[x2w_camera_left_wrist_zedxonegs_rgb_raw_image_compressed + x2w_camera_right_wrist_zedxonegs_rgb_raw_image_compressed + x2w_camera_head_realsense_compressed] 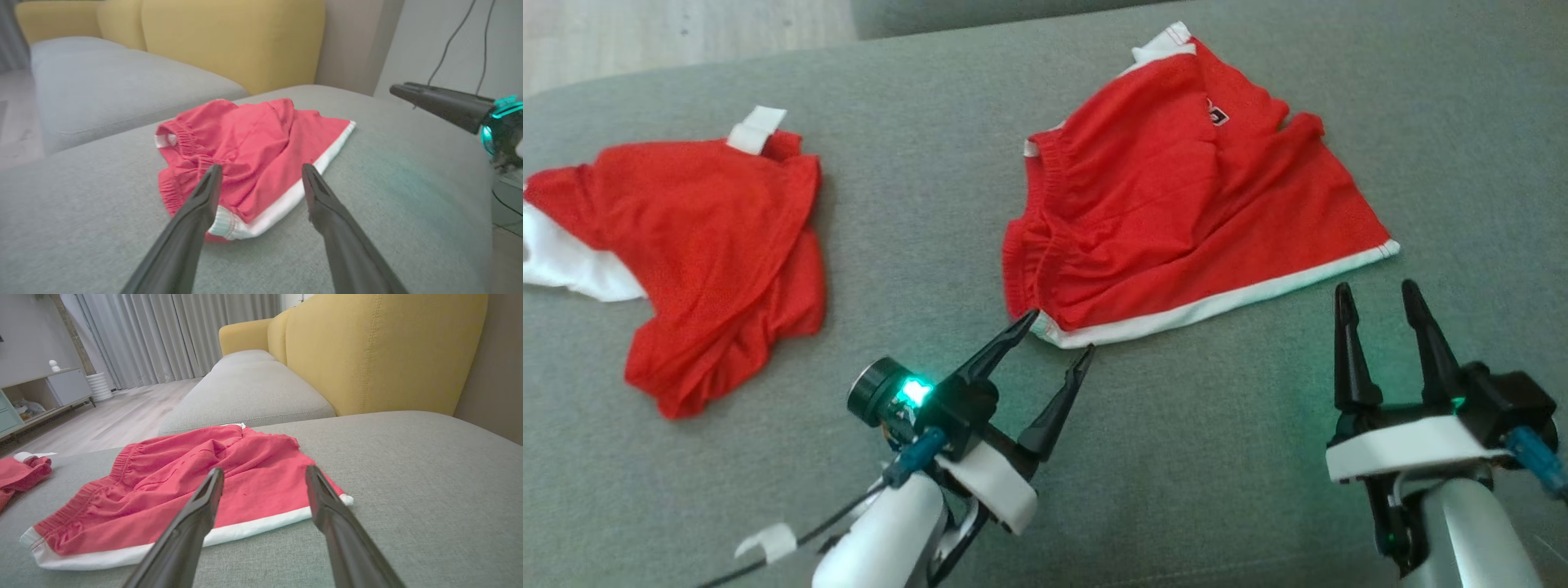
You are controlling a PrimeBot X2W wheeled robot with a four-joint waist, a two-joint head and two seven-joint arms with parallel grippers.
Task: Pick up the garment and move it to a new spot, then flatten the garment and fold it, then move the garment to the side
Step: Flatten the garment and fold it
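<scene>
Red mesh white-hemmed shorts (1176,204), hem running left–right: left gripper (1060,333), released, at near-left corner; right gripper (1375,286), released, just short of right end.

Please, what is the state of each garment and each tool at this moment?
red shorts: rumpled, lying on the grey cushion, not held.
second red garment: crumpled in a heap, lying free.
left tool: open, at the shorts' near corner, holding nothing.
right tool: open, short of the shorts, holding nothing.
</scene>
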